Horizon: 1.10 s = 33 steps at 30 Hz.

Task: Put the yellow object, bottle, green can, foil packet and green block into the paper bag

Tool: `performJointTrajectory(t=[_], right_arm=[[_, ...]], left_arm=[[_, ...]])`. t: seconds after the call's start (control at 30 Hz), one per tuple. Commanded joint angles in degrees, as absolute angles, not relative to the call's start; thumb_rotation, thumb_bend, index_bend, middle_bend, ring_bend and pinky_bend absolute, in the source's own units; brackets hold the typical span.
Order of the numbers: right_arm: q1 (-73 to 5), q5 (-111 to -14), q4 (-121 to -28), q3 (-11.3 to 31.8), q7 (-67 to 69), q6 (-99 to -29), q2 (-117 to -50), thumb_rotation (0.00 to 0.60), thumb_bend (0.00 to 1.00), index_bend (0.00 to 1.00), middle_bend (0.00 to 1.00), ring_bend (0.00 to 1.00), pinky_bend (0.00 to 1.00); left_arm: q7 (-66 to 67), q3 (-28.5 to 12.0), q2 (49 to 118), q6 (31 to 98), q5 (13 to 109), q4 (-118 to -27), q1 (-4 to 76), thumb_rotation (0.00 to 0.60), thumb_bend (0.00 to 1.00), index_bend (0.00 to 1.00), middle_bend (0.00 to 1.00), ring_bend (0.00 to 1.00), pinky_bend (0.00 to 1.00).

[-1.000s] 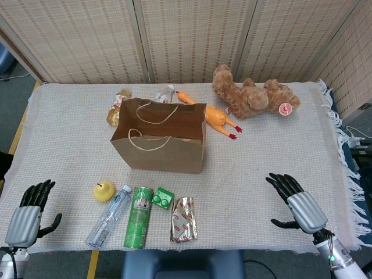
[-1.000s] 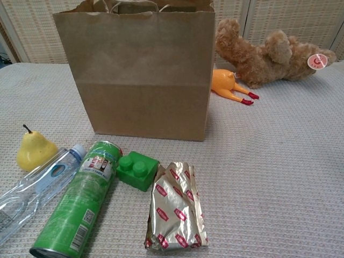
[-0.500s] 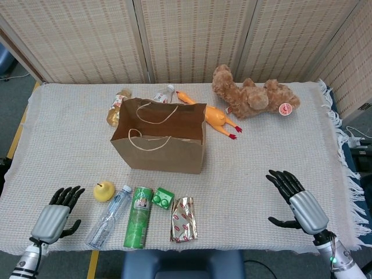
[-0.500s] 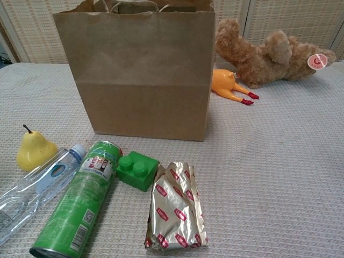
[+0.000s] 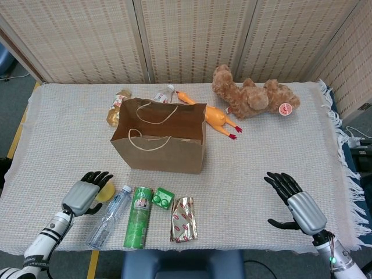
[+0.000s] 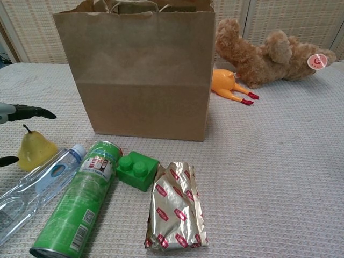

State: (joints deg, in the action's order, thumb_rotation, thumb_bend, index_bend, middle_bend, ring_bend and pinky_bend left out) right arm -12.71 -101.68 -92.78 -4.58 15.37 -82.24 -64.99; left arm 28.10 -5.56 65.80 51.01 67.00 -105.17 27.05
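A brown paper bag (image 5: 160, 145) (image 6: 142, 70) stands open at the table's middle. In front of it lie a yellow pear (image 5: 107, 193) (image 6: 33, 148), a clear bottle (image 5: 108, 218) (image 6: 35, 185), a green can (image 5: 136, 217) (image 6: 80, 201), a green block (image 5: 163, 198) (image 6: 137, 170) and a foil packet (image 5: 183, 220) (image 6: 176, 208). My left hand (image 5: 85, 193) hovers open over the pear, partly covering it; its fingertips (image 6: 24, 113) show at the chest view's left edge. My right hand (image 5: 295, 203) is open at the near right, away from everything.
Behind the bag lie a rubber chicken (image 5: 214, 118) (image 6: 230, 86), a brown teddy bear (image 5: 253, 97) (image 6: 269, 54) and two more bottles (image 5: 117, 106) (image 5: 163, 95). A woven cloth (image 5: 279, 151) covers the table; screens stand behind.
My left hand has moved right and forward from the near left corner to just above the pear. My right hand has barely shifted.
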Motion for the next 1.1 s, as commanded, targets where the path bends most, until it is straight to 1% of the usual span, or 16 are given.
performJointTrajectory(t=[0.03, 0.3, 0.5, 0.67, 0.83, 0.9, 0.97, 1.0, 1.03, 1.07, 1.1], right_arm=[[-12.79, -101.6, -92.91, -4.62, 15.36, -82.05, -64.92, 0.6, 0.03, 0.0, 0.0, 0.0, 0.0], [-12.98, -101.56, -93.17, -4.81, 15.57, -81.66, -64.65, 0.6, 0.03, 0.0, 0.0, 0.0, 0.0], [-13.0, -101.69, -93.14, -4.87, 15.91, -81.85, -64.62, 0.6, 0.03, 0.0, 0.0, 0.0, 0.0], [-13.13, -101.46, -93.28, -4.72, 15.82, -81.68, -64.66, 0.6, 0.03, 0.0, 0.0, 0.0, 0.0], [-13.16, -101.22, -93.38, -4.77, 15.74, -81.43, -64.62, 0.6, 0.03, 0.0, 0.0, 0.0, 0.0], [-13.15, -101.1, -93.4, -4.74, 15.63, -81.4, -64.61, 0.6, 0.03, 0.0, 0.0, 0.0, 0.0], [-13.14, -101.02, -93.47, -4.77, 15.61, -81.31, -64.6, 0.6, 0.03, 0.0, 0.0, 0.0, 0.0], [-13.14, -100.99, -93.5, -4.8, 15.67, -81.28, -64.56, 0.6, 0.03, 0.0, 0.0, 0.0, 0.0], [-13.15, -100.99, -93.51, -4.79, 15.67, -81.29, -64.54, 0.6, 0.03, 0.0, 0.0, 0.0, 0.0], [-13.15, -101.0, -93.51, -4.79, 15.68, -81.3, -64.54, 0.6, 0.03, 0.0, 0.0, 0.0, 0.0], [-13.15, -101.0, -93.51, -4.8, 15.72, -81.32, -64.54, 0.6, 0.03, 0.0, 0.0, 0.0, 0.0]], left_arm=[[32.74, -5.41, 65.5, 47.25, 61.41, -105.1, 31.26, 0.6, 0.37, 0.0, 0.0, 0.0, 0.1], [38.16, -3.51, 67.15, 44.82, 54.1, -102.36, 37.12, 0.6, 0.37, 0.0, 0.0, 0.0, 0.11], [40.93, -1.58, 67.05, 42.52, 47.73, -99.99, 41.56, 0.6, 0.38, 0.01, 0.0, 0.0, 0.18], [42.61, 0.93, 66.64, 40.89, 42.76, -99.37, 44.7, 0.6, 0.38, 0.05, 0.0, 0.0, 0.24], [42.68, 3.09, 66.69, 40.36, 40.27, -99.76, 47.0, 0.6, 0.39, 0.06, 0.01, 0.03, 0.27], [42.19, 3.62, 66.97, 40.64, 40.3, -99.78, 47.45, 0.6, 0.39, 0.08, 0.03, 0.06, 0.3], [41.51, 3.84, 67.26, 41.13, 40.98, -99.76, 47.58, 0.6, 0.42, 0.16, 0.11, 0.12, 0.37], [40.79, 3.81, 67.47, 41.61, 41.86, -99.73, 47.46, 0.6, 0.44, 0.24, 0.17, 0.18, 0.42], [40.17, 3.79, 67.6, 42.03, 42.71, -99.71, 47.26, 0.6, 0.49, 0.34, 0.27, 0.27, 0.5], [39.57, 3.76, 67.69, 42.48, 43.7, -99.67, 47.04, 0.6, 0.52, 0.4, 0.33, 0.32, 0.54], [38.83, 3.73, 67.69, 43.11, 45.19, -99.62, 46.75, 0.6, 0.56, 0.48, 0.42, 0.4, 0.61]])
